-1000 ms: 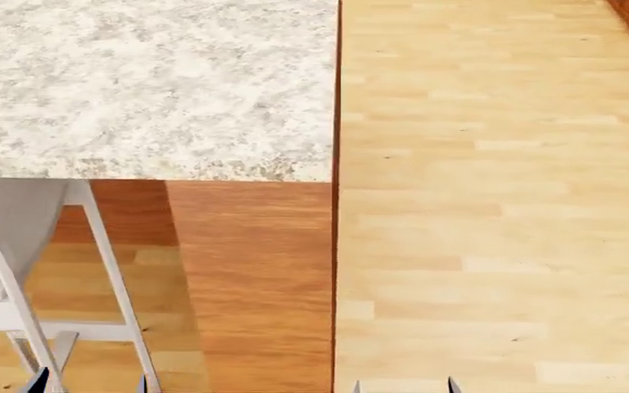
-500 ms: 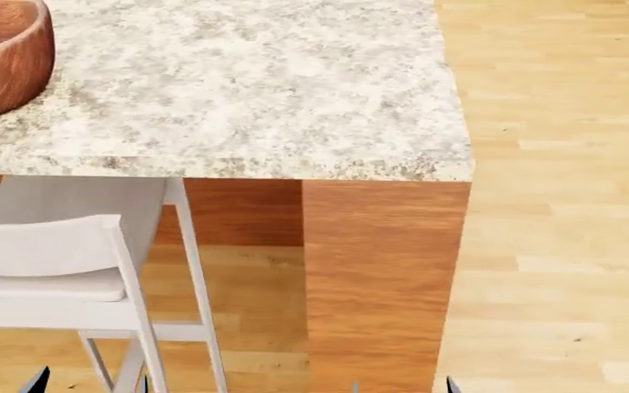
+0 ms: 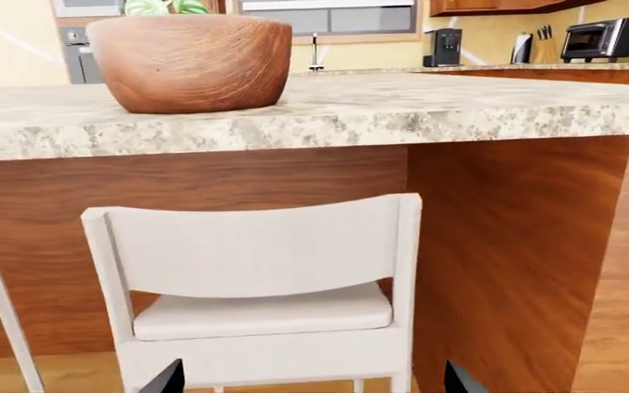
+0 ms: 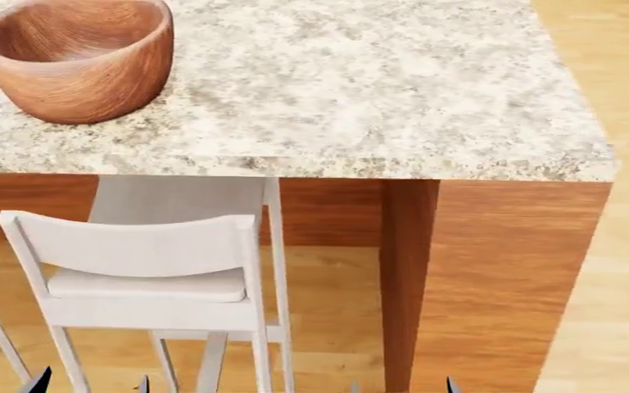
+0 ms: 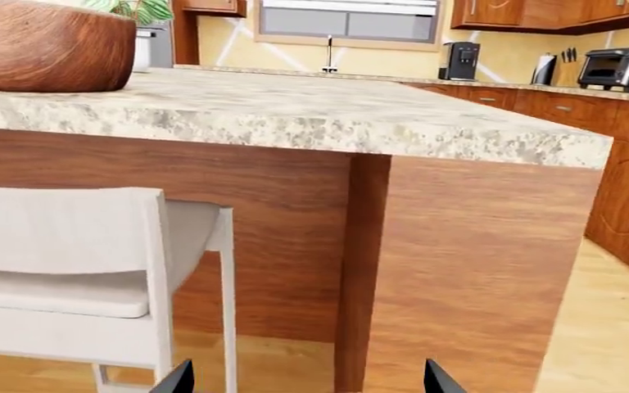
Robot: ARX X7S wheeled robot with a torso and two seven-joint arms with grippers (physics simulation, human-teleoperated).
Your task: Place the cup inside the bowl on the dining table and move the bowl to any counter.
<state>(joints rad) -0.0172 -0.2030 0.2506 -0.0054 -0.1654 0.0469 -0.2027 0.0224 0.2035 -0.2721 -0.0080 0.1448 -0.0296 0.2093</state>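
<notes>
here the bowl (image 4: 78, 57) sits empty on the dining table (image 4: 402, 90); both tools (image 4: 88, 383) (image 4: 402, 385) spread apart, released.

Both grippers hang low at the head view's bottom edge, only their dark fingertips in sight. The left gripper (image 4: 89, 383) shows 2 tips spread apart with nothing between them; the right gripper (image 4: 402, 386) likewise. In each wrist view, the 2 tips (image 3: 166, 378) (image 5: 177, 377) stand well apart, empty.
</notes>
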